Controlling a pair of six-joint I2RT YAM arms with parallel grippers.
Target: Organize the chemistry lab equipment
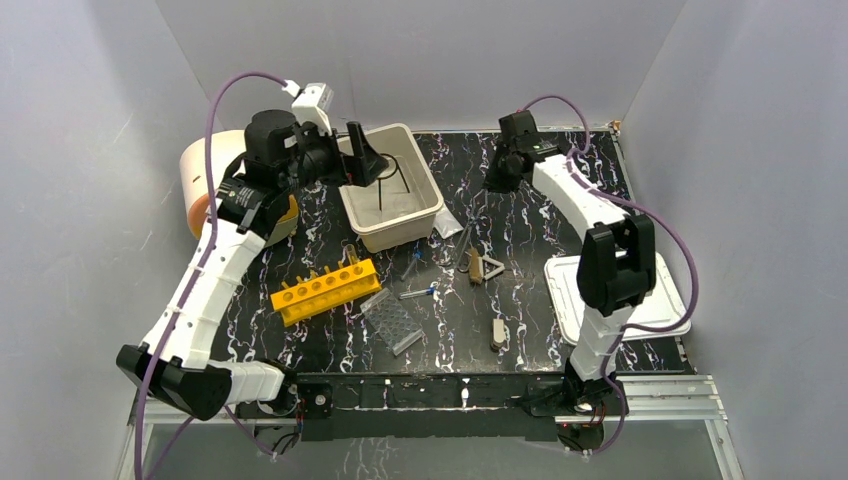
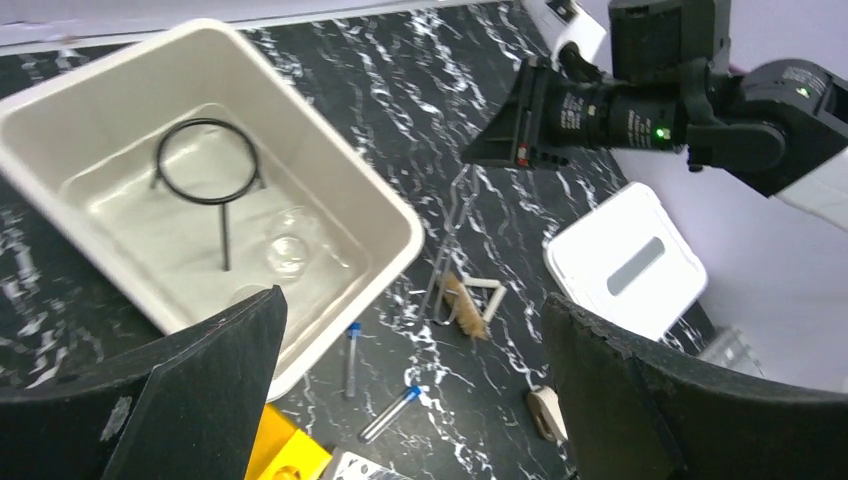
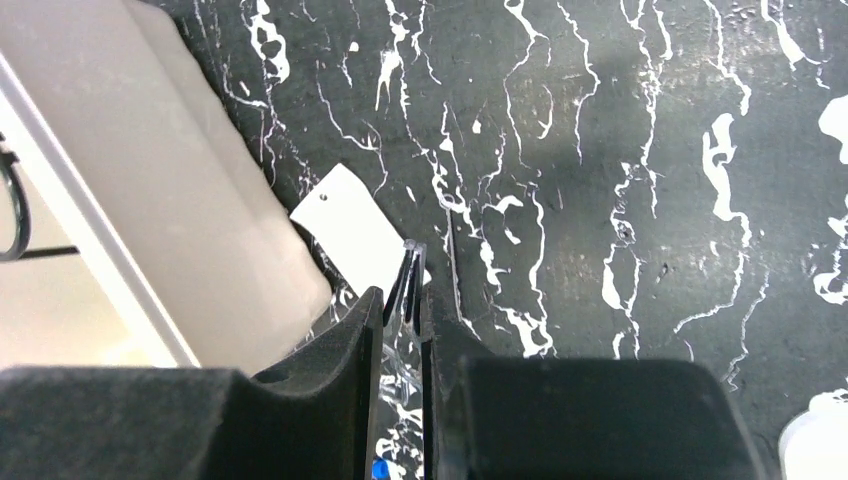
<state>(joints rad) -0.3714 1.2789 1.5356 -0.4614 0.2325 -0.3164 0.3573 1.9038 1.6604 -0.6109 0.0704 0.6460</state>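
My right gripper (image 3: 401, 296) hovers above the dark table just right of the beige tub (image 3: 200, 250), its jaws nearly together on the end of the long metal forceps. A small clear bag with a white tag (image 3: 345, 225) lies below it. My left gripper (image 2: 412, 300) hangs wide open and holds nothing, over the tub's left side. Inside the tub are the black wire ring-stand (image 2: 205, 160) and a clear round dish (image 2: 288, 245). On the table lie a pale triangle (image 2: 490, 290) and two blue-capped tubes (image 2: 392, 412).
A yellow rack (image 1: 325, 288) and a clear well plate (image 1: 392, 320) sit in front of the tub (image 1: 420, 225). The flat white lid (image 1: 660, 300) lies at the right edge. A small beige piece (image 1: 497, 333) lies near the front. A cream and orange roll (image 1: 200, 180) stands far left.
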